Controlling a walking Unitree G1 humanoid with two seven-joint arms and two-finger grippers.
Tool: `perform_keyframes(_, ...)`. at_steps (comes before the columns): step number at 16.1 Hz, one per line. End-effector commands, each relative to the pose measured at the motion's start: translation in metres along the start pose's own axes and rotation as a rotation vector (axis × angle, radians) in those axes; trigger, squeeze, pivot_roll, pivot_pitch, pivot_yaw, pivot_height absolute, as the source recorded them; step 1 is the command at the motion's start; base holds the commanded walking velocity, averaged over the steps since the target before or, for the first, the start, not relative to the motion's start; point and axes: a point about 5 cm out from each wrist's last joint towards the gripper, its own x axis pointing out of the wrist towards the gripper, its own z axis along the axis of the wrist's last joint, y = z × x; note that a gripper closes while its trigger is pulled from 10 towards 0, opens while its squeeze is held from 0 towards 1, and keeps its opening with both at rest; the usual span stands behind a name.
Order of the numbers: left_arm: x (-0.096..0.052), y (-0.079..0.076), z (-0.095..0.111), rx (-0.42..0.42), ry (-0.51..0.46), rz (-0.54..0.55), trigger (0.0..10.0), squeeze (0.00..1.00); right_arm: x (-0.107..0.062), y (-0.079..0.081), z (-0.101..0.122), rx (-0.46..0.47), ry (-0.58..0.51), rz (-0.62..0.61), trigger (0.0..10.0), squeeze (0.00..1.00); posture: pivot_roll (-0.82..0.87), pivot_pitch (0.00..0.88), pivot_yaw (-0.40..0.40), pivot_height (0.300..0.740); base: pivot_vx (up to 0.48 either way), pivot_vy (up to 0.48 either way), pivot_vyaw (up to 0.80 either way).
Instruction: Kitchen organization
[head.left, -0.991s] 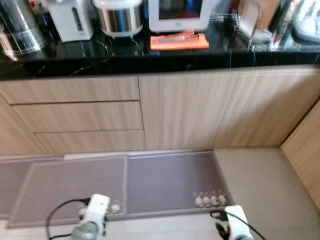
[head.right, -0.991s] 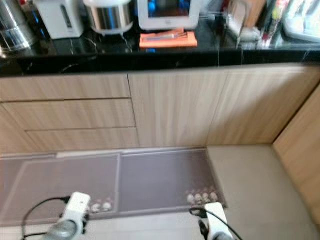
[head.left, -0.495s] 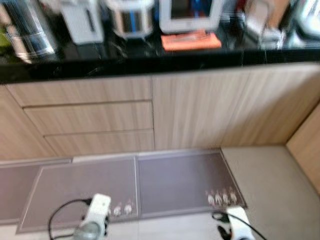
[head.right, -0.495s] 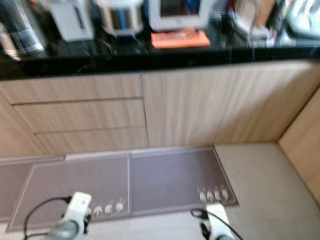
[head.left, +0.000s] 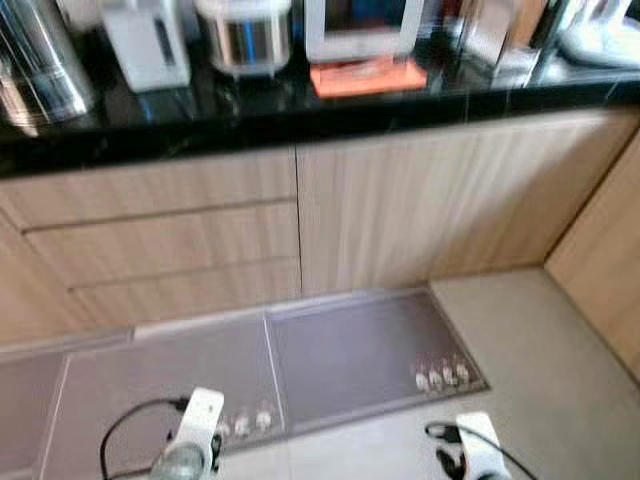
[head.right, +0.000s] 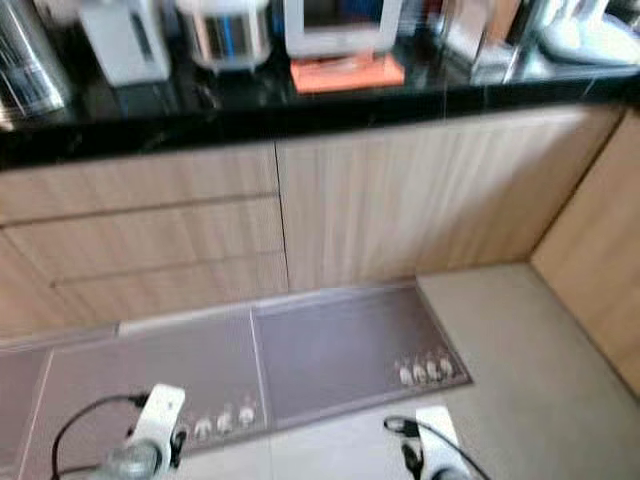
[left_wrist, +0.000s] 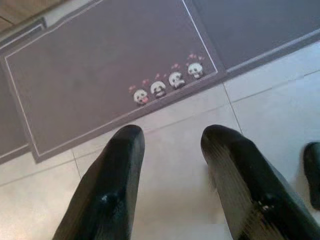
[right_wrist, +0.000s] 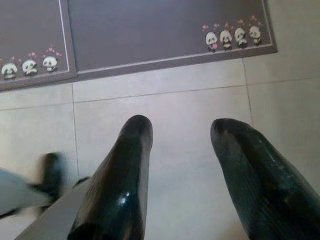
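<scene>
I stand before a black kitchen counter (head.left: 250, 105) on light wood cabinets (head.left: 400, 210). On it sit a steel pot (head.left: 35, 65), a white appliance (head.left: 148, 42), a steel rice cooker (head.left: 243, 35), a white screen-like device (head.left: 362, 25) and an orange board (head.left: 368, 77) carrying a utensil. Both arms hang low over the floor. My left gripper (left_wrist: 172, 142) is open above pale tiles with nothing between its fingers. My right gripper (right_wrist: 182, 132) is likewise open and empty over the tiles.
Grey floor mats (head.left: 370, 345) with small panda prints (head.left: 442, 377) lie along the cabinet base. A wood side panel (head.left: 600, 260) closes the right side. Drawers (head.left: 160, 240) fill the left cabinet front. Beige floor (head.left: 530, 340) runs right of the mats.
The whole picture has shifted and tilted as the camera moved; the counter sits a little higher and more floor shows. Both arms stay hanging as before.
</scene>
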Motion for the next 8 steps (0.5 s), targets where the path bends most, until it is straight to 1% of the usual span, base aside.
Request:
perform_keyframes(1,-0.0017,0.0071,-0.0095,0.005,0.035,0.019,10.0,0.0,0.0018,0.0055,0.0035,0.001,-0.007,0.015,10.0,0.0,-0.14,0.0,0.002,0.74,0.0,0.337,0.0)
perform_keyframes(8,-0.0016,0.011,-0.0088,0.014,0.035,0.024,10.0,0.0,0.0021,0.007,0.0036,0.012,-0.007,0.016,10.0,0.0,-0.13,0.0,0.013,0.74,0.0,0.335,0.0)
